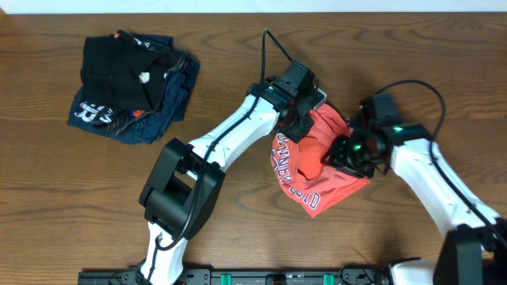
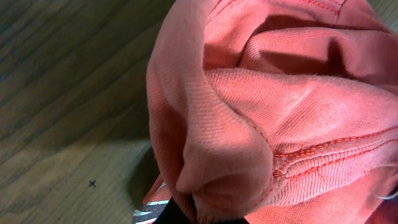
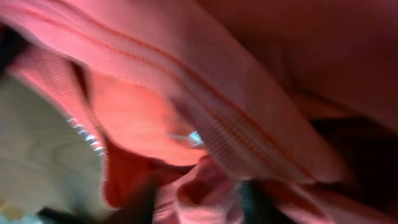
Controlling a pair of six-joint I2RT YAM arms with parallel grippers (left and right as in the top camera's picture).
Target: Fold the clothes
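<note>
The worktop (image 1: 63,206) is brown wood-grain laminate, evenly lit, with only soft shadows. A pale strip (image 1: 238,5) shows beyond its far edge. A black rail (image 1: 119,277) runs along its near edge.

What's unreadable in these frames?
Left gripper jaws: overhead, under its own wrist; left wrist view, cut off at the bottom edge behind the T-shirt.
Right gripper jaws: right wrist view blurred, filled with fabric.
Shirt's lettering: overhead, crumpled, partly folded under.
</note>
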